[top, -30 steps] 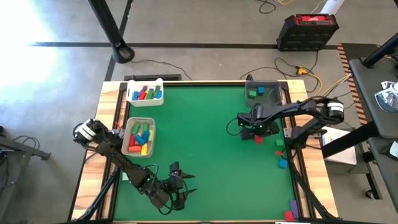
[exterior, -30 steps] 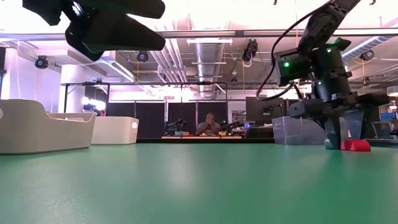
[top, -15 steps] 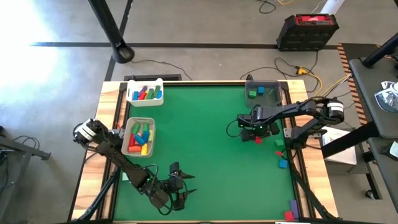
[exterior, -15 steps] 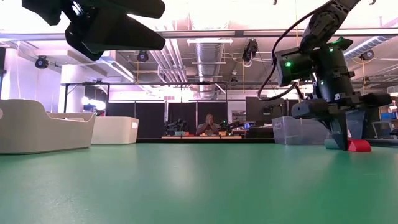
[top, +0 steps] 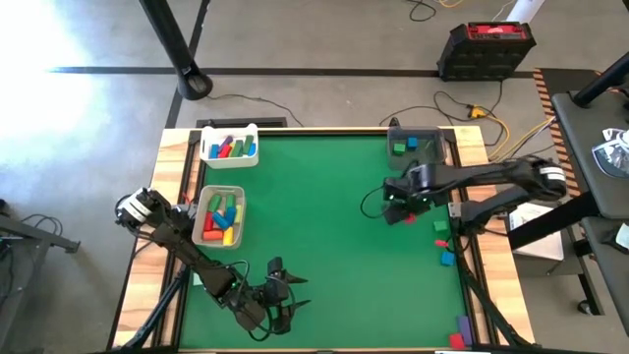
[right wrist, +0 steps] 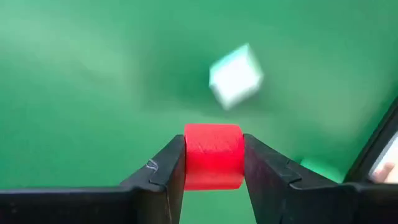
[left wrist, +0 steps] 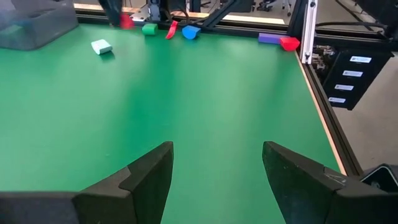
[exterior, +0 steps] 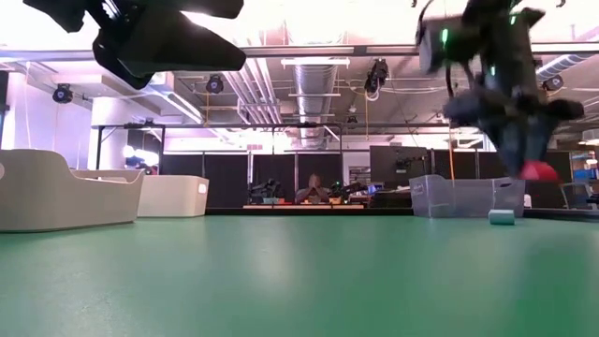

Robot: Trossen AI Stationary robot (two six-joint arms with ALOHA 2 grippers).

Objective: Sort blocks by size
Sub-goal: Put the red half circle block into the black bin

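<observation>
A robotics lab: exposed ceiling ducts (exterior: 314, 80), floor cables (top: 462, 103), distant workstations (exterior: 309, 192).

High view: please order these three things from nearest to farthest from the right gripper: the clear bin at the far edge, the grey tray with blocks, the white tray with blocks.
Measured from the right gripper:
1. The clear bin, at the table's far edge on the right side.
2. The grey tray, across the mat near the left edge.
3. The white tray, in the far left corner.

No readable text, brand, number or sign anywhere. White labels on dark cabinet (left wrist: 352, 78) beside table edge, ahead of left gripper, too small to read.
</observation>
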